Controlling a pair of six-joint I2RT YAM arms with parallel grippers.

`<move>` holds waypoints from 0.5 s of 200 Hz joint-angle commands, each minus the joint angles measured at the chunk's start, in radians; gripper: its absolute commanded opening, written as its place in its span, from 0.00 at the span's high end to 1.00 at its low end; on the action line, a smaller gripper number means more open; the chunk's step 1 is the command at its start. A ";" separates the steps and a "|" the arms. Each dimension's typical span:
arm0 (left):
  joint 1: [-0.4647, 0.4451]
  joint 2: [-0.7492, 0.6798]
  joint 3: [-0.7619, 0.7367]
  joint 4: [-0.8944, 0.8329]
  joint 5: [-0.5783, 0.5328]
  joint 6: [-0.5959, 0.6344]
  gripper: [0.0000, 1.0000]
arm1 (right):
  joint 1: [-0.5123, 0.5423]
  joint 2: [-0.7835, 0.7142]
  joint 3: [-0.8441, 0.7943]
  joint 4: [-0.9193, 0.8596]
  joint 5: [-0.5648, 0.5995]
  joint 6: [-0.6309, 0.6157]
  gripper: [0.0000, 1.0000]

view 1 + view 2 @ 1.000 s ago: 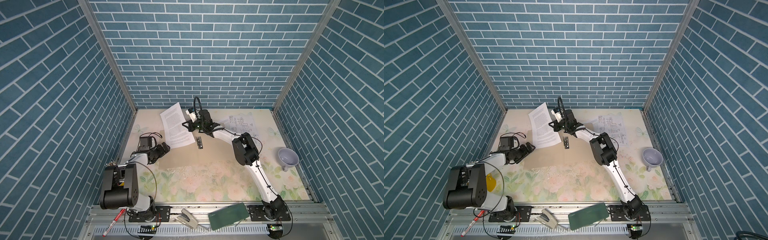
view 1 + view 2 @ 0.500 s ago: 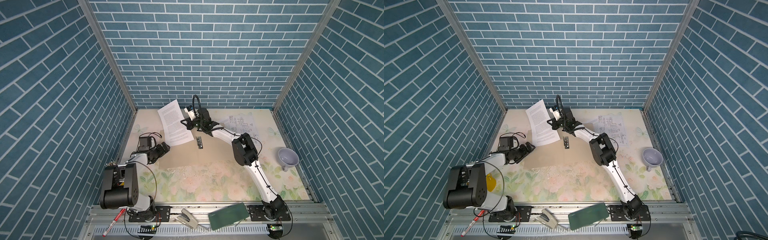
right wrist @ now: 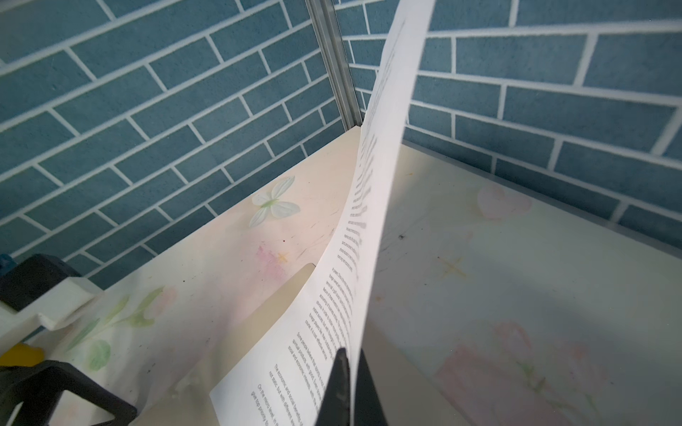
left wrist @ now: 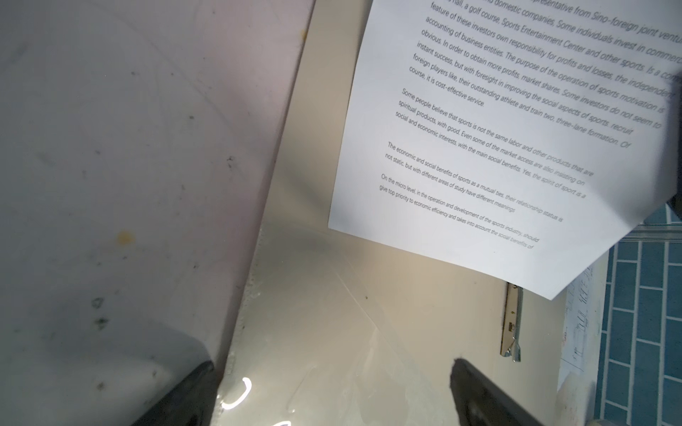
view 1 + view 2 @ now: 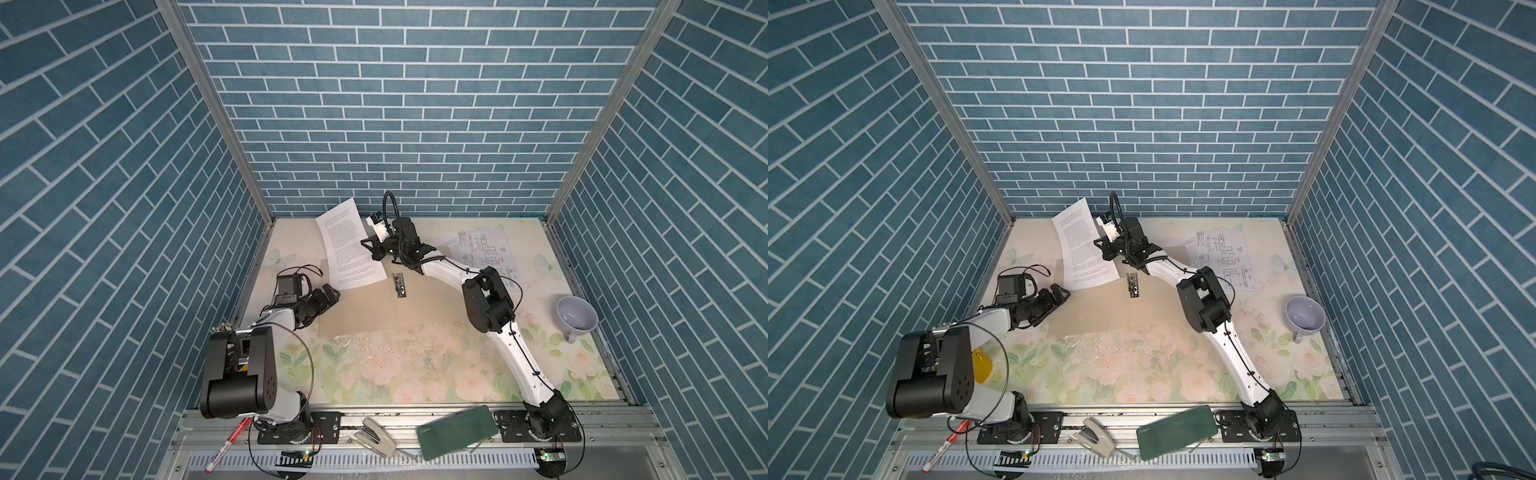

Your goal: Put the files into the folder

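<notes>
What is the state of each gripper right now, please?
Left gripper: open, holding nothing, at the edge of the folder.
Right gripper: shut on the text sheet.

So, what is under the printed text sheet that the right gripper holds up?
Under the text sheet, pinched by the right gripper, lies the open tan folder. Its metal clip shows just beside the sheet's corner. Whatever the sheet covers is hidden.

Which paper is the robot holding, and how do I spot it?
Look to the back brick wall, near its left corner. There the right gripper pinches a white sheet, lifted and curling above the tan folder. It carries only printed text, unlike the diagram sheet lying flat further right.
</notes>
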 commanded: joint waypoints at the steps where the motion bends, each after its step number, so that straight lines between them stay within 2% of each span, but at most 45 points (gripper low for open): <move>1: 0.006 0.025 -0.031 -0.024 0.009 -0.009 0.00 | 0.019 -0.065 -0.056 0.065 0.029 -0.095 1.00; 77: 0.006 0.032 -0.047 0.007 0.029 -0.020 0.00 | 0.037 -0.109 -0.097 0.106 0.048 -0.150 1.00; 100: 0.006 0.033 -0.051 0.013 0.029 -0.022 0.00 | 0.037 -0.103 -0.086 0.096 0.006 -0.124 1.00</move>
